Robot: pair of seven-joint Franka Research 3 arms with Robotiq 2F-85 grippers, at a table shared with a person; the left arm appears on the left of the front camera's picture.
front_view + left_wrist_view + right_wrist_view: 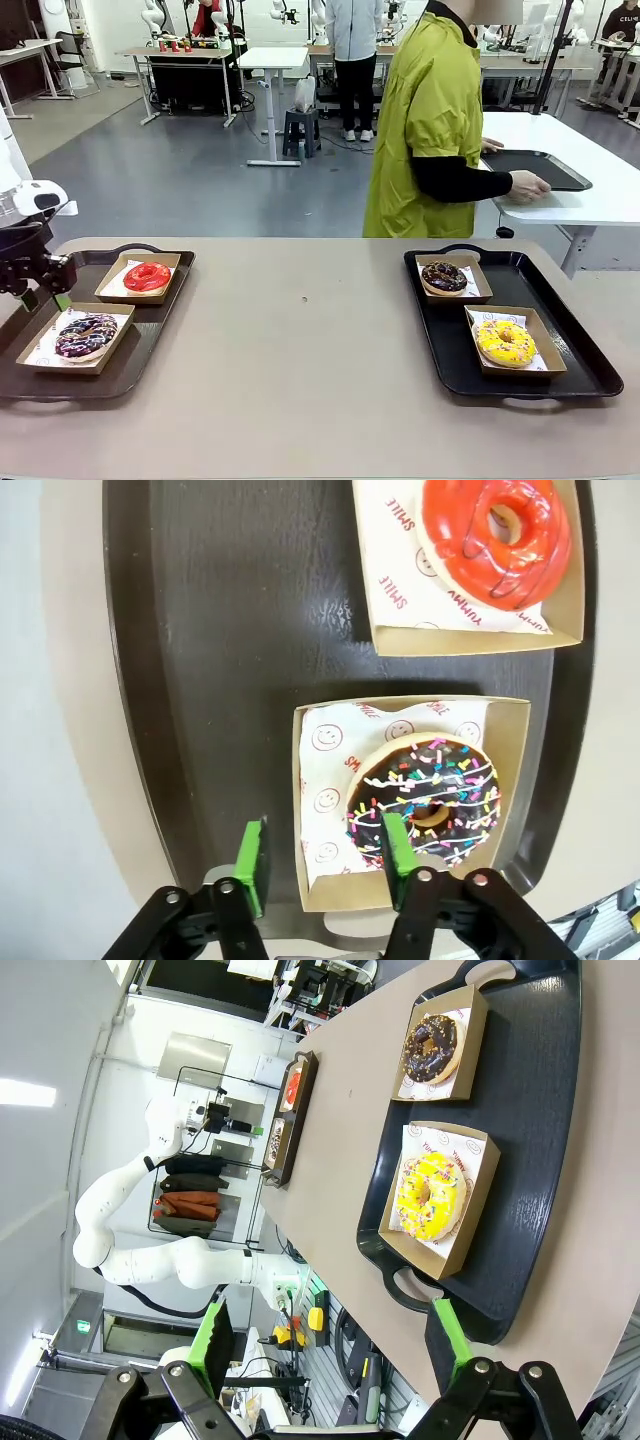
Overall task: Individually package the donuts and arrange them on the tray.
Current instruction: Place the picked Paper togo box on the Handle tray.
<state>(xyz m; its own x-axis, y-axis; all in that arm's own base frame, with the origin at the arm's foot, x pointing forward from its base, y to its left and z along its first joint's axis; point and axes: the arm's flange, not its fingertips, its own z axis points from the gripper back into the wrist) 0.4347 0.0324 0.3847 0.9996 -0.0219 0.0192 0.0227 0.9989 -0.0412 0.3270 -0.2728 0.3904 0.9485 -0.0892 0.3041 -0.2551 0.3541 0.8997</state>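
The glossy red donut (pixel 147 277) (pixel 495 535) and the dark purple sprinkled donut (pixel 85 335) (pixel 425 800) each lie in an open cardboard box on the left tray (pixel 150 340). On the right tray (pixel 590 370), the chocolate-brown donut (pixel 445 277) (pixel 432 1048) and the yellow donut (pixel 505 342) (pixel 430 1195) are boxed the same way. My left gripper (pixel 50 295) (pixel 325 852) is open just above the purple donut's box (pixel 310 880), its fingers either side of one box wall. My right gripper (pixel 330 1338) is open, well back from the right tray.
A person in a yellow-green jacket (pixel 425 120) stands beyond the table's far edge, one hand (pixel 528 185) on a tray on another table. The tan tabletop (pixel 300 350) stretches between the two trays. The left arm (pixel 150 1190) appears far off in the right wrist view.
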